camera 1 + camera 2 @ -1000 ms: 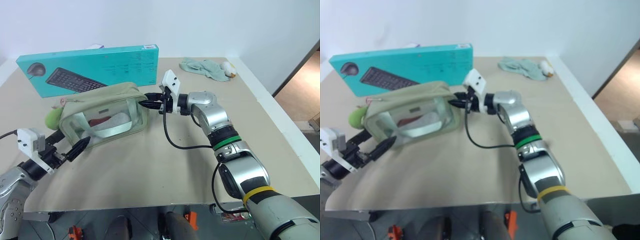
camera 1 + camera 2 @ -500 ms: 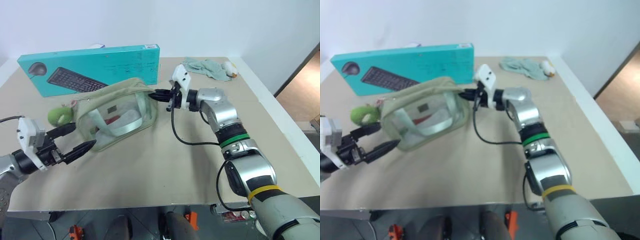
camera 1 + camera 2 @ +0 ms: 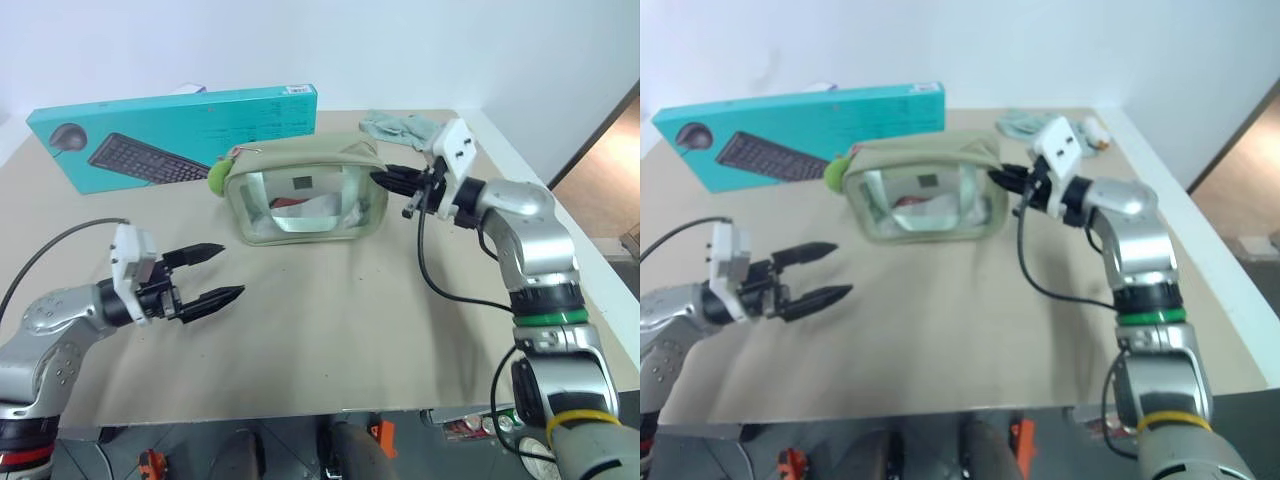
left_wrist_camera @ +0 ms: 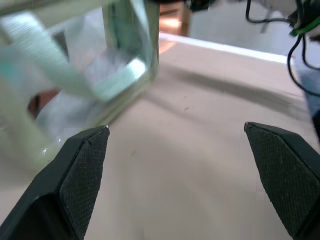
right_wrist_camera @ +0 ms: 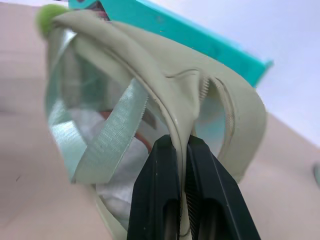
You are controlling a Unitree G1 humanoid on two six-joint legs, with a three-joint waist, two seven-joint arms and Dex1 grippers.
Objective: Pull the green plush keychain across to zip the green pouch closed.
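The keychain (image 3: 218, 176) hangs at the pouch's (image 3: 305, 201) nine o'clock end, on the table (image 3: 330, 330) in front of the keyboard box (image 3: 175, 137). At three o'clock the right gripper (image 3: 384, 178) pinches the pouch's end fabric. The left gripper (image 3: 218, 273) hovers spread wide at seven o'clock, well apart.

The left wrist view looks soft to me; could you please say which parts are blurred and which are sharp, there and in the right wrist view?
Left wrist view: the green pouch is blurred, while the open left gripper and its textured fingers are sharp. Right wrist view: the right gripper, shut on the pouch's fabric, is crisp; the green plush keychain and teal keyboard box behind are soft.
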